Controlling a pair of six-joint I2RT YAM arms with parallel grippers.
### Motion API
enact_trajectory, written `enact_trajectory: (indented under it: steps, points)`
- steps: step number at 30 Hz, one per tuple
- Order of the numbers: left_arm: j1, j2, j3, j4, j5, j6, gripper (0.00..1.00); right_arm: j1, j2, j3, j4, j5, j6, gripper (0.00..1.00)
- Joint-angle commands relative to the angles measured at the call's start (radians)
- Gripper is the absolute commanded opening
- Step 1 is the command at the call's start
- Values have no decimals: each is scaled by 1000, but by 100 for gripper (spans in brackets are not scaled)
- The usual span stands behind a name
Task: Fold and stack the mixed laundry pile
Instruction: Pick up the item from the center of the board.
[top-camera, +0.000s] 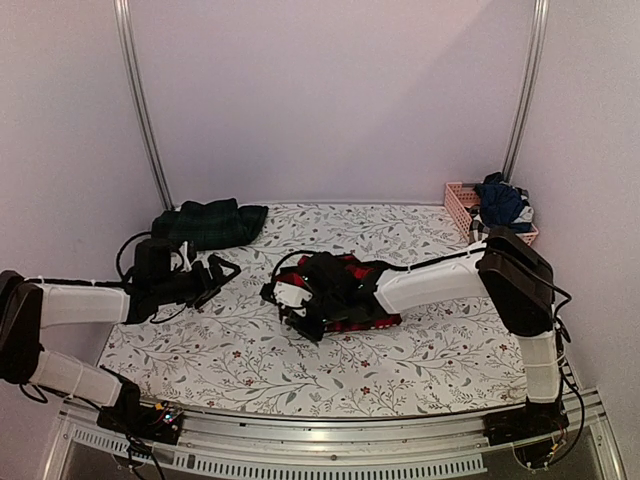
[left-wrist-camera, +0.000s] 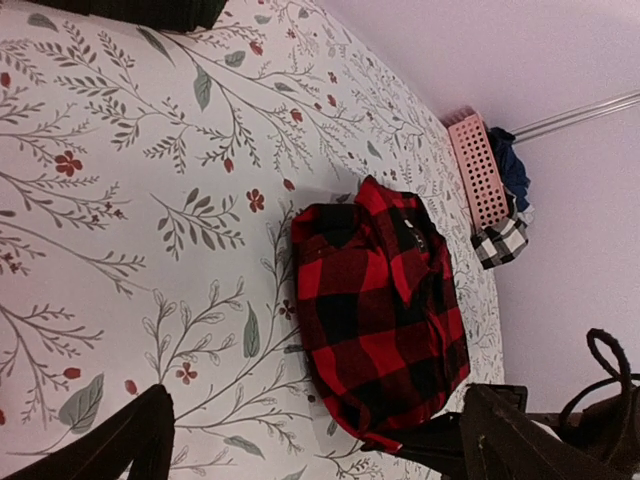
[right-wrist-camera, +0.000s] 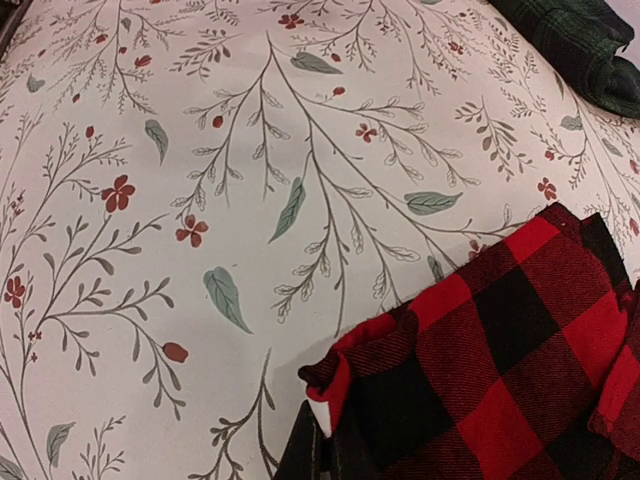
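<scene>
Top external view, go: where is the shirt?

— I have the flannel shirt (left-wrist-camera: 380, 320) bunched mid-table on the table cloth (top-camera: 250, 350), with its long axis running roughly left to right across my screen.

— Which arm has it?

— My right gripper (right-wrist-camera: 322, 455) sits at the shirt's left end. The right wrist view shows the jaws pinched tight on a corner of the checked fabric. The rest of the garment trails off toward the right arm's base.

— And the other claw?

— The left gripper (top-camera: 218, 270) hangs spread wide and holds nothing. The shirt lies just to its right, so I judge it the nearer arm for any free left edge.

— Anything readable?

— No label, brand or writing that I can make out. The green tartan piece (top-camera: 210, 222) lies at the back left. The dark clothes (top-camera: 500, 200) sit in the pink basket (top-camera: 460, 200) at the back right.
</scene>
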Motion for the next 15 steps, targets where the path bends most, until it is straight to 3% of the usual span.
enact_trajectory:
  steps: [1, 15]
  points:
    - [-22, 74, 22, 167, 69, -58, 100, -32, -42, 14, 71, -20, 43, 0]
    - [-135, 377, 135, 367, 98, -188, 100, -40, 21, 132, 108, 21, 72, 0]
